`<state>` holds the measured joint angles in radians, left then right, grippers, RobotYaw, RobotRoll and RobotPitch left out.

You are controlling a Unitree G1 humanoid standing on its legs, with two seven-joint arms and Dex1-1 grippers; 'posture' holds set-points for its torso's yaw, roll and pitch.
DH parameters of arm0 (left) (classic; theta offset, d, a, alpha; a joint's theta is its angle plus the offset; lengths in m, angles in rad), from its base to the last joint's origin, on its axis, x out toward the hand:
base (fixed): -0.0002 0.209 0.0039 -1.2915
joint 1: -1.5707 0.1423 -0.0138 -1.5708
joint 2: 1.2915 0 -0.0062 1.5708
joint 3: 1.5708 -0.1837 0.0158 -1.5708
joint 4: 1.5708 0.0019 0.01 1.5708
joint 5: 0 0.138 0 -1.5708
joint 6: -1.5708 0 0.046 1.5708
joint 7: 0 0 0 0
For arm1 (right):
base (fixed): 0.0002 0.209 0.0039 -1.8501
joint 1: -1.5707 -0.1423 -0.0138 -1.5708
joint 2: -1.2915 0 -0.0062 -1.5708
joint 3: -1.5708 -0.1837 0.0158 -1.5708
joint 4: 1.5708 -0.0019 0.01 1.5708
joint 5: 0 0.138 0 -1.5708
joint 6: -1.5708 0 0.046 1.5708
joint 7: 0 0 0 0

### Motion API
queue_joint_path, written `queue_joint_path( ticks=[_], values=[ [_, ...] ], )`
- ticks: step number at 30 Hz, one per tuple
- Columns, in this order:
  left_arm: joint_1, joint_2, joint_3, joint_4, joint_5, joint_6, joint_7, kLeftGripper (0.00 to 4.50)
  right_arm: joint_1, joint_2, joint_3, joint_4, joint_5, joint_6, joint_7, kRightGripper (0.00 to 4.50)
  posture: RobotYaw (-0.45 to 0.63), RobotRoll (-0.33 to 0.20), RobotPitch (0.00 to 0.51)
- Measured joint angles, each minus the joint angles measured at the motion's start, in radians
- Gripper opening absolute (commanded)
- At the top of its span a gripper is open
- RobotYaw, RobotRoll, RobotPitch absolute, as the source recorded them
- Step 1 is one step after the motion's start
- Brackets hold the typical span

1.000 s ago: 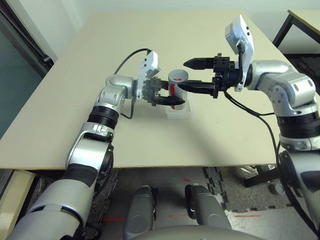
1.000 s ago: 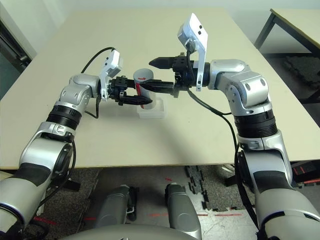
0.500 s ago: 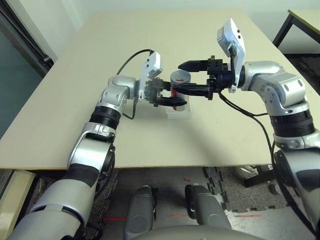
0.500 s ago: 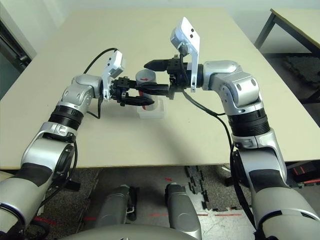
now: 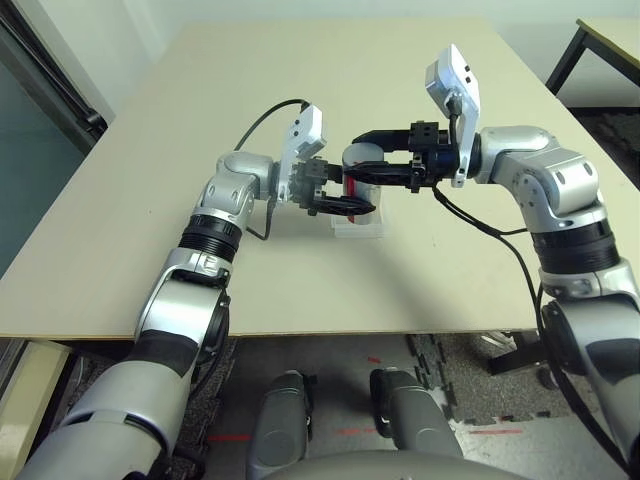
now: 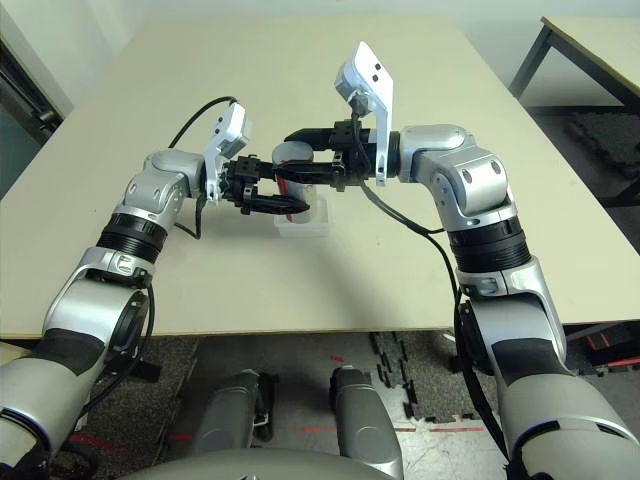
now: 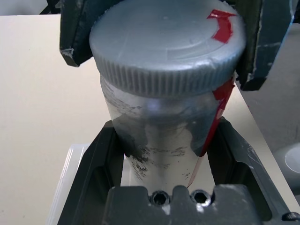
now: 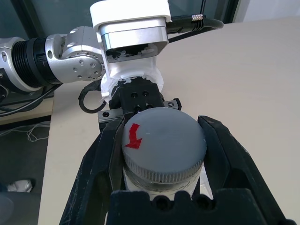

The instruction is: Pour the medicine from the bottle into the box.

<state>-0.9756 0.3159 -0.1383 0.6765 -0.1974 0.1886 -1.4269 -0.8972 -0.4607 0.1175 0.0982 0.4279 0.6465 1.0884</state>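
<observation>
The bottle [image 7: 164, 140] has a scuffed, dull translucent body under a matt grey ribbed cap [image 8: 164, 145], the box [image 5: 360, 224] is clear glossy plastic, and the table [image 5: 300, 120] is smooth matt beige.

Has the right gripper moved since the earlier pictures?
Yes. The right gripper came leftward over the table, and its jaws closed round the bottle's cap.

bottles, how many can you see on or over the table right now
1. The small silver-grey cylindrical bottle with a red-and-white label is upright over the clear plastic square box, its body in the left gripper, its ribbed grey cap in the right gripper. None looks hidden.
</observation>
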Motion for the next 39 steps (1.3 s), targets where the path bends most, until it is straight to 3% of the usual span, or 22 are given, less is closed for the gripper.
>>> queue_joint_path(
  ticks=[14, 25, 34, 35, 38, 39],
  values=[
    [0.012, 0.003, 0.001, -0.075, -0.017, 0.036, -0.036, 2.75, -0.032, 0.025, -0.012, 0.073, 0.012, -0.059, 0.129, 2.59, -0.02, 0.000, 0.134],
    [0.063, 0.015, -0.007, -0.191, -0.025, 0.088, -0.047, 2.75, -0.121, 0.086, 0.003, 0.337, -0.025, -0.254, 0.390, 2.59, 0.03, 0.000, 0.137],
    [0.085, 0.022, -0.022, -0.226, -0.014, 0.108, -0.021, 2.75, -0.167, 0.100, 0.026, 0.426, -0.079, -0.307, 0.456, 2.59, 0.00, 0.000, 0.130],
    [0.085, 0.022, -0.023, -0.228, -0.014, 0.109, -0.021, 2.75, -0.167, 0.097, 0.026, 0.424, -0.081, -0.308, 0.456, 3.34, 0.00, 0.000, 0.129],
    [0.085, -0.006, -0.052, -0.230, -0.021, 0.116, -0.037, 2.75, -0.169, 0.091, 0.053, 0.393, -0.097, -0.325, 0.468, 4.39, -0.02, 0.000, 0.130],
    [0.085, -0.015, -0.064, -0.231, -0.024, 0.116, -0.042, 2.75, -0.169, 0.091, 0.062, 0.380, -0.100, -0.324, 0.468, 4.50, -0.02, 0.000, 0.131]
  ],
)
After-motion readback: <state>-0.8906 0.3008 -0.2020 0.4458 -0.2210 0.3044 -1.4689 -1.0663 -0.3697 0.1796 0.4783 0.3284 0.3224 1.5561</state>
